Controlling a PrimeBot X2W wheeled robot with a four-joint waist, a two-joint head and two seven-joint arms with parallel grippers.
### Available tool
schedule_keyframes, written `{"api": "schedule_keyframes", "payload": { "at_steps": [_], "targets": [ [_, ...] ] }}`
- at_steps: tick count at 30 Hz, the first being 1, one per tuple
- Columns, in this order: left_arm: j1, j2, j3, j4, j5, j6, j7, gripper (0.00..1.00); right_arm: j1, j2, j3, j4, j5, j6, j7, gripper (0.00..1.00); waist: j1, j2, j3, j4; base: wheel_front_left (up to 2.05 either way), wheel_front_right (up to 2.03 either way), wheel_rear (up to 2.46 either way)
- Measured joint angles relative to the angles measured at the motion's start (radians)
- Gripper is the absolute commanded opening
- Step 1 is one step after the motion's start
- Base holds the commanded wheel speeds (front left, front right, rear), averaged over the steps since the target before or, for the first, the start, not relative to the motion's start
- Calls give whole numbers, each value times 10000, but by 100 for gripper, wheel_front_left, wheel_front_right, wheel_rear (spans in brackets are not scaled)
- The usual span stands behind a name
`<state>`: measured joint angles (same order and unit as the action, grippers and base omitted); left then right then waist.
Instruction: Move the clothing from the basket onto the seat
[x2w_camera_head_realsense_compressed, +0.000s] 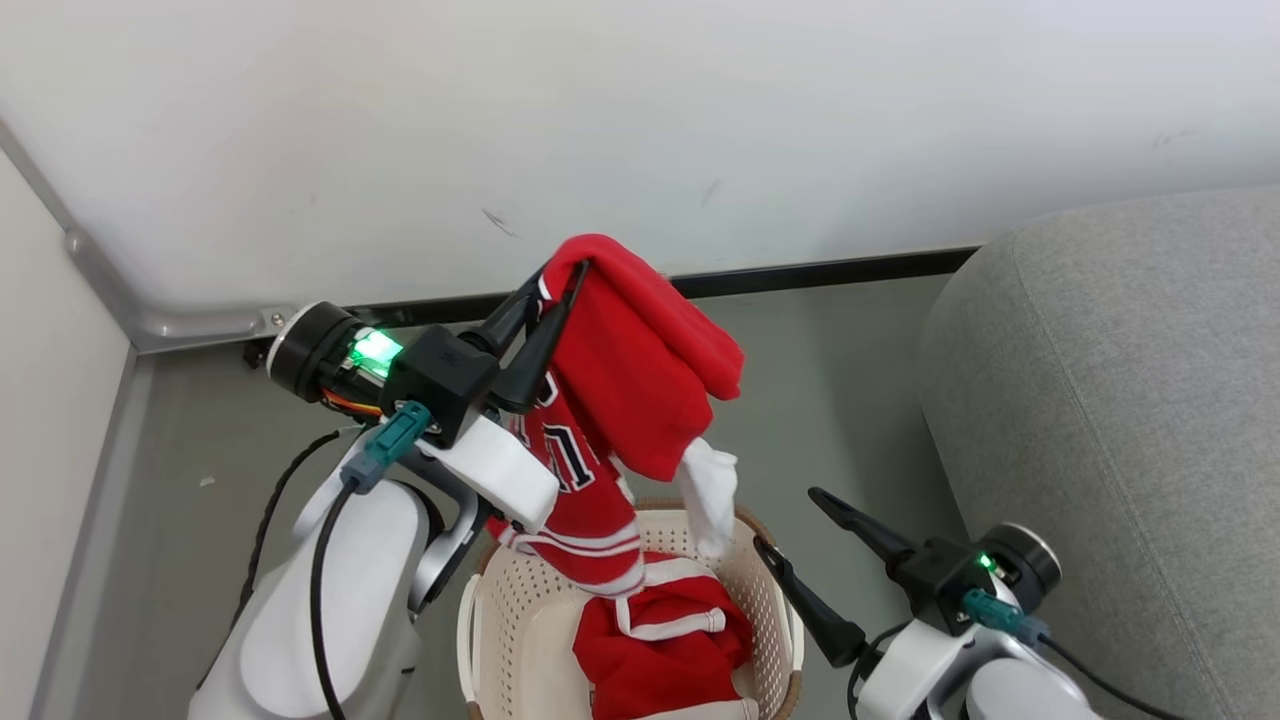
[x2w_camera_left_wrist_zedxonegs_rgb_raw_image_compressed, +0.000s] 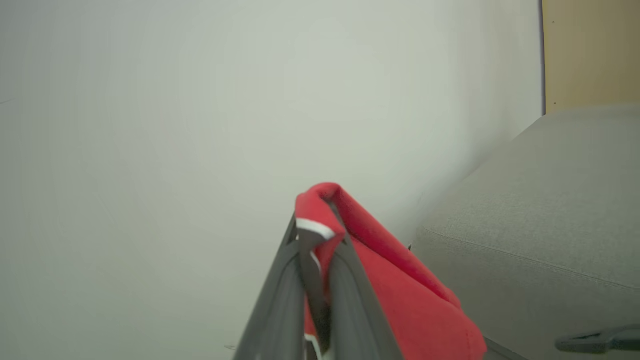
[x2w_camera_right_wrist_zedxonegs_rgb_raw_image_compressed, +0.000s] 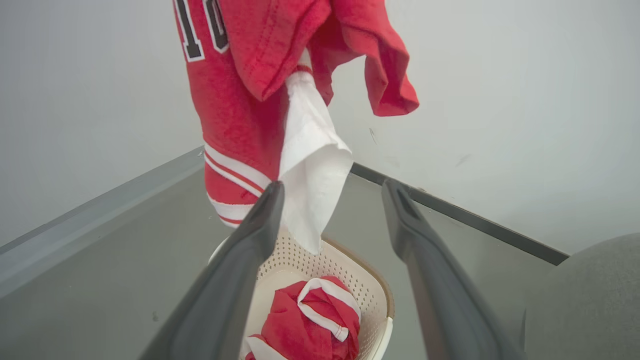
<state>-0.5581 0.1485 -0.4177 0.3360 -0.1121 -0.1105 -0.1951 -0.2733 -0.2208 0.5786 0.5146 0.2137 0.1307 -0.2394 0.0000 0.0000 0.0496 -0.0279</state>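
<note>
- clothing hangs in mid-air: a red garment (x2w_camera_head_realsense_compressed: 640, 370) with black-and-white numerals and white trim bands is draped over the tips of the left gripper (x2w_camera_head_realsense_compressed: 565, 272), above the basket (x2w_camera_head_realsense_compressed: 520, 610).
- left gripper's jaws are pinched closed on a fold at the top of that garment; in the left wrist view its two dark fingers (x2w_camera_left_wrist_zedxonegs_rgb_raw_image_compressed: 350, 290) meet, with red cloth and a white band caught between them near the tips.
- a white flap (x2w_camera_head_realsense_compressed: 712, 495) dangles from the garment's right side, its end over the far part of the basket.
- the garment's striped hem reaches down to the mouth of the basket; whether it touches what lies inside cannot be told.
- a second red bundle (x2w_camera_head_realsense_compressed: 660, 640) with white bands lies crumpled in the bottom of the basket.
- the right gripper (x2w_camera_head_realsense_compressed: 790, 520) is low, just beside the basket's right rim, its jaws spread wide and gripping nothing; in its wrist view the white flap hangs just beyond its left finger (x2w_camera_right_wrist_zedxonegs_rgb_raw_image_compressed: 240, 260).
- the grey sofa seat (x2w_camera_head_realsense_compressed: 1120, 400) stands at the robot's right, apart from both the basket and the hanging garment.
- the basket sits on a grey floor (x2w_camera_head_realsense_compressed: 830, 380), near a white wall (x2w_camera_head_realsense_compressed: 640, 120) with a dark baseboard.
</note>
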Motion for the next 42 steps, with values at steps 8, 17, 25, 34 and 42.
{"api": "schedule_keyframes", "payload": {
  "at_steps": [8,17,25,34,42],
  "targets": [
    [-1,-157,-424,-295,-111,-88,238,0,-843,-276,587,297,332,0,113,100,0,0,-213,65,0,0,0],
    [-1,-238,-809,-623,-213,-128,453,0,-1454,-222,1728,640,832,0,215,100,0,0,-220,232,0,0,0],
    [-7,-245,-1064,-861,-360,-130,556,0,-2148,-213,2403,1170,1147,0,337,100,0,0,-143,352,0,0,0],
    [-13,-297,-1267,-1108,-616,-130,673,0,-2864,-4,3359,1776,1476,0,545,40,0,0,12,504,0,0,0],
    [-12,-94,-1193,-1018,-721,-130,731,0,-3170,8,3804,2006,1741,0,407,0,1,0,131,512,0,0,0]
  ]
}}
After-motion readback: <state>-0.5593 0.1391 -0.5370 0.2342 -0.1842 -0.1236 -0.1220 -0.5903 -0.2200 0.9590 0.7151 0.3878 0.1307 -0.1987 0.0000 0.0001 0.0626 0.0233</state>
